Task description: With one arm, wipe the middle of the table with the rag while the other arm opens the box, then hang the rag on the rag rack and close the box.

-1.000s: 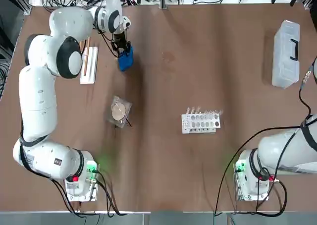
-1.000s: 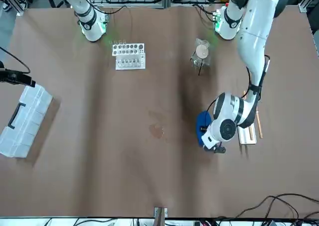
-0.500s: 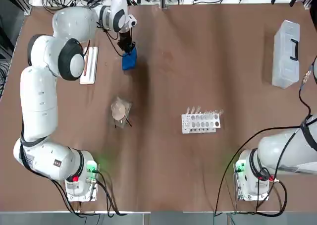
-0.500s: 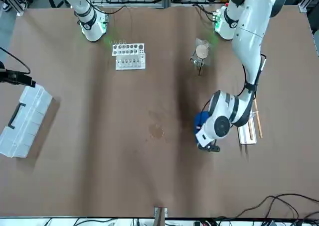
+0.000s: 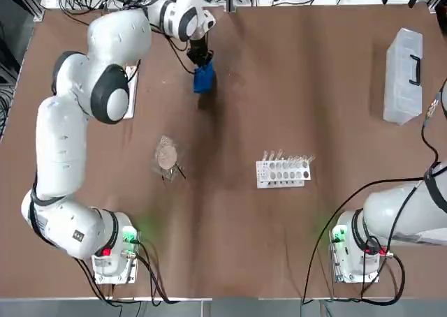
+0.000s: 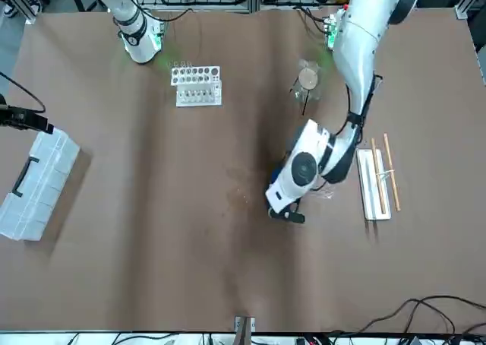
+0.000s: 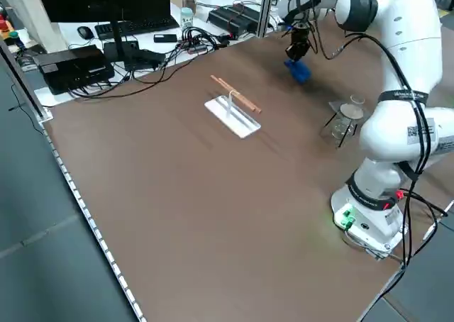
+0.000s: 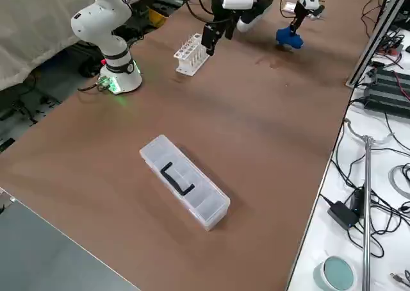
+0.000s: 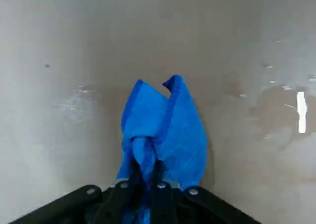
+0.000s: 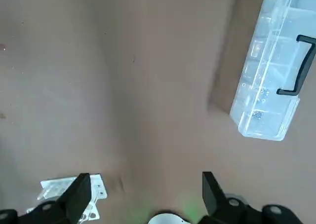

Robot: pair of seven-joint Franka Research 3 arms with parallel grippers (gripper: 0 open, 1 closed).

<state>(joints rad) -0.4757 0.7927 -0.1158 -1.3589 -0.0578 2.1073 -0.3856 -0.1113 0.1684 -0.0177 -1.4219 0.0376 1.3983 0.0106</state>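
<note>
The left wrist view shows the left gripper (image 9: 148, 172) clamped on the rag (image 9: 165, 130); the front view mostly hides the cloth. The right gripper (image 10: 146, 197) stands open.

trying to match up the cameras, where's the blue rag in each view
top: upper middle, left of centre
front: right of centre, mostly behind the left gripper
left side: near the top, right of centre
right side: top, right of centre
left wrist: centre, in the jaws
right wrist: not in it
landmark: white tube rack, in top, front, right side and right wrist
</note>
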